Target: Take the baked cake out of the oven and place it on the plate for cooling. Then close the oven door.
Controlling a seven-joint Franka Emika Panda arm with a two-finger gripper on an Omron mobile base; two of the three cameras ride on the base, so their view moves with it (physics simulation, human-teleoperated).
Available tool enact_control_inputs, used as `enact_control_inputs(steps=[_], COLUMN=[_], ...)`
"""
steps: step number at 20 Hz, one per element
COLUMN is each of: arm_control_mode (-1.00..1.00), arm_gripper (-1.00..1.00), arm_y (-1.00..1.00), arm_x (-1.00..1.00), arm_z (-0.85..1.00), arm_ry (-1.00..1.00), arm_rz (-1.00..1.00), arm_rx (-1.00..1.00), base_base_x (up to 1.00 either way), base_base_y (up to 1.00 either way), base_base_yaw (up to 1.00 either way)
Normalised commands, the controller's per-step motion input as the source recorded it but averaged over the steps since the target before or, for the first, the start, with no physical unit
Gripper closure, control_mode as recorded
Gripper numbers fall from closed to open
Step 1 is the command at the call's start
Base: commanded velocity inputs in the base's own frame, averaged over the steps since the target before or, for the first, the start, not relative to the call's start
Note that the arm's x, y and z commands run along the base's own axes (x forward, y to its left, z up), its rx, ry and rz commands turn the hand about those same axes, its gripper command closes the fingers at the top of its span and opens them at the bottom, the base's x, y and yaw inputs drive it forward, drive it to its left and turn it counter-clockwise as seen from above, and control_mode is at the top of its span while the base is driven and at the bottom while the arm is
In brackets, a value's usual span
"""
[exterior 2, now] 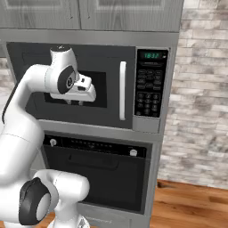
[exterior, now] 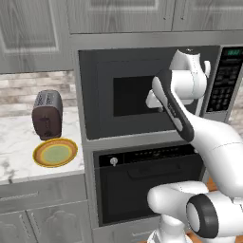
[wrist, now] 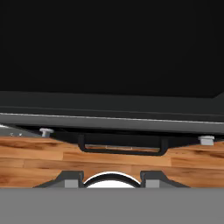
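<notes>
The oven (exterior: pixel 142 182) sits under the microwave, and the oven door (exterior: pixel 147 194) (exterior 2: pixel 98 178) is shut. Seen from above in the hand view, its bar handle (wrist: pixel 122 149) runs between two white knobs. The baked cake is hidden. The yellow-rimmed plate (exterior: pixel 55 153) with a pale green centre lies bare on the marble counter, left of the oven. My gripper (exterior: pixel 154 103) (exterior 2: pixel 76 102) (wrist: pixel 112 179) hangs in front of the microwave window, pointing down, well above the oven handle. Its fingers stand apart with nothing between them.
The black microwave (exterior: pixel 137 95) (exterior 2: pixel 89 84) with a keypad (exterior 2: pixel 150 89) and a vertical white handle (exterior 2: pixel 122 90) is right behind my hand. A dark toaster (exterior: pixel 47 115) stands behind the plate. Wood floor (exterior 2: pixel 196 205) lies to the right of the cabinet column.
</notes>
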Motion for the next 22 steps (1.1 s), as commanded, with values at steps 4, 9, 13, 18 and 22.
enact_control_inputs(steps=[4, 9, 13, 18, 22], arm_control_mode=[1.00, 1.00, 1.00, 1.00, 1.00], arm_gripper=[-1.00, -1.00, -1.00, -1.00, -1.00], arm_y=[0.00, 0.00, 0.00, 0.00, 0.00], arm_x=[0.00, 0.00, 0.00, 0.00, 0.00], arm_z=[0.00, 0.00, 0.00, 0.00, 0.00], arm_ry=[0.00, 0.00, 0.00, 0.00, 0.00], arm_rz=[0.00, 0.00, 0.00, 0.00, 0.00], arm_rx=[0.00, 0.00, 0.00, 0.00, 0.00], base_base_x=[-0.08, -0.87, -0.57, 0.06, 0.30], base_base_y=[0.00, 0.32, 0.74, 0.94, 0.69], base_base_yaw=[0.00, 0.00, -0.08, -0.49, -0.69])
